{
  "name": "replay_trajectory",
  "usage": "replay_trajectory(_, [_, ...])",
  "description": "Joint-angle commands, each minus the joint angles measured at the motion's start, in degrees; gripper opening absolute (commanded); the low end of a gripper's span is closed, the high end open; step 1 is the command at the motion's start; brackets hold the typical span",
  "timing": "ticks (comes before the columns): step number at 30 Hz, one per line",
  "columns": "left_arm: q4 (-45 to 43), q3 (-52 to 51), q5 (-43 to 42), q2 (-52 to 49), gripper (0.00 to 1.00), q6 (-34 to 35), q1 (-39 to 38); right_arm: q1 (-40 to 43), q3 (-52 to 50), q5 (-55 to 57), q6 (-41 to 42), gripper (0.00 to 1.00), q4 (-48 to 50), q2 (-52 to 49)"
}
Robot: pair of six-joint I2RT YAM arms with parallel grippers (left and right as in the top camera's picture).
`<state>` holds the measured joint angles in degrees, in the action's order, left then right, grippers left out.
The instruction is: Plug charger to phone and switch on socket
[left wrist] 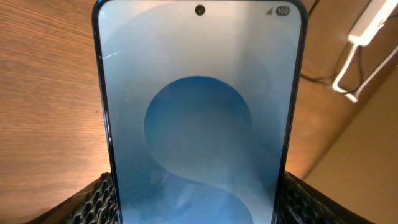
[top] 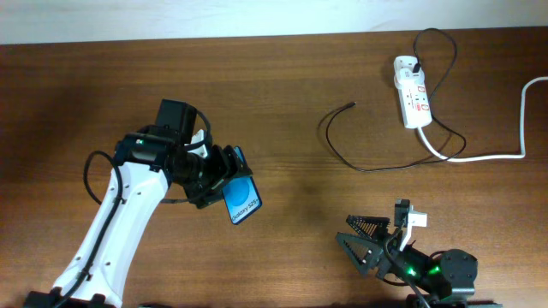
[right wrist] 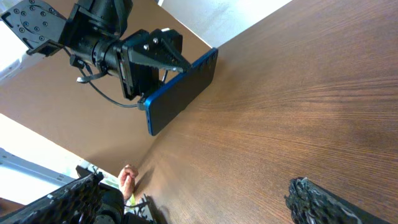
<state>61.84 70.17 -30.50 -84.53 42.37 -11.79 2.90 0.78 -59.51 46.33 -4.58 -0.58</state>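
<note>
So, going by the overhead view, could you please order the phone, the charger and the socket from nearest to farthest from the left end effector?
1. The phone, gripped by the left end effector itself.
2. The charger, mid-table, off to the right.
3. The socket, beyond the charger, toward the far right corner.

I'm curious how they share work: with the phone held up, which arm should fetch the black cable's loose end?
The right one, probably. The right claw is open and empty, while the left claw grips the phone. The cable lies on the right arm's side.
</note>
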Motion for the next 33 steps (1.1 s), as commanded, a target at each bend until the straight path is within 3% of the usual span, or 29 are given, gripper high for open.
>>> replay_trajectory(1, [-1.44,0.02,-2.78,0.76,0.35,6.56,-0.22,-0.26,-0.46,-0.96,-0.35,0.98,0.02,0.26])
replay_trajectory(12, [-3.21,0.02,0.98,0.76,0.37,9.49,-0.22,-0.26,0.55,-1.79,8.5,0.98,0.52,0.22])
replay_trajectory(21, [-4.39,0.02,1.01,0.76,0.38,9.49,-0.22,-0.26,4.94,0.2,8.55,0.98,0.5,-3.78])
replay_trajectory(29, [-4.37,0.02,1.64,0.76,0.39,9.46,-0.22,-0.26,11.19,2.21,-2.05,0.98,0.94,-22.49])
replay_trajectory(33, [-4.39,0.02,2.12,0.76,0.39,9.46,-0.22,-0.31,18.12,3.39,-18.53,0.98,0.96,-34.99])
